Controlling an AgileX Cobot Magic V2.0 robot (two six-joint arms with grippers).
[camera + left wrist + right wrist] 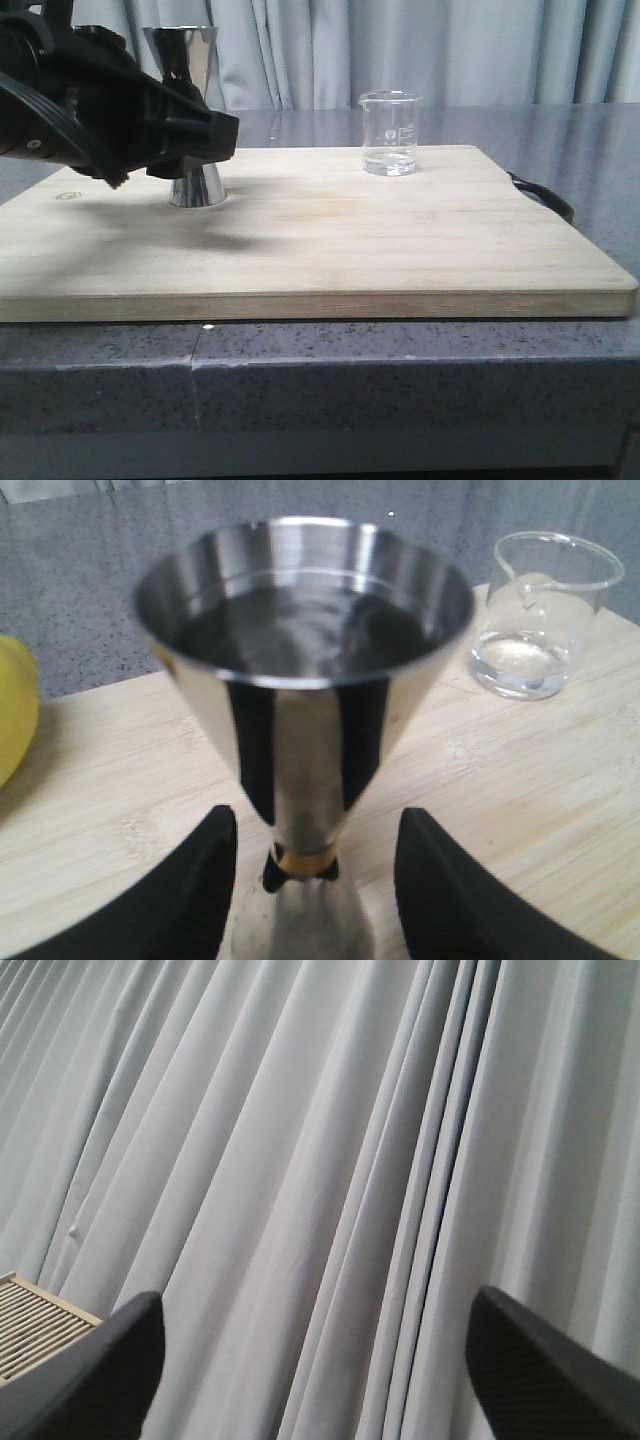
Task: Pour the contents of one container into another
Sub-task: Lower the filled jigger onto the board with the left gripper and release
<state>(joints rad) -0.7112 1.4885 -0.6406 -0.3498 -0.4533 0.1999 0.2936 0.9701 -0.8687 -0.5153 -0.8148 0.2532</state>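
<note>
Upright on a pale wooden cutting board [330, 250], a steel jigger [193, 110] stands near the board's left end in the front view, its narrow waist hidden there behind the black left gripper [195, 135]. From the left wrist camera, the jigger [305, 720] fills the frame: its upper cup holds dark-looking liquid close to an inner line, and a thin gold band rings the waist. The left gripper [315, 880] has its two black fingers [190, 880] on either side of the jigger's waist and lower cone, spread apart with a visible gap on each side, so the claw is parted around the jigger without touching it.

Well apart from the jigger, toward the board's right and back edge, a small clear glass beaker [389, 132] sits upright with white printed marks facing the front camera and a shallow layer of clear liquid at its bottom. The left wrist camera shows the beaker [545, 610] beyond the jigger, pouring lip turned toward it. A yellow rounded object [15, 710] lies at the frame's edge on the jigger's other side, too cropped to identify.

Away from the board, the right gripper [315, 1360] points at grey pleated curtains [330, 1160], its fingers wide apart and empty.
</note>
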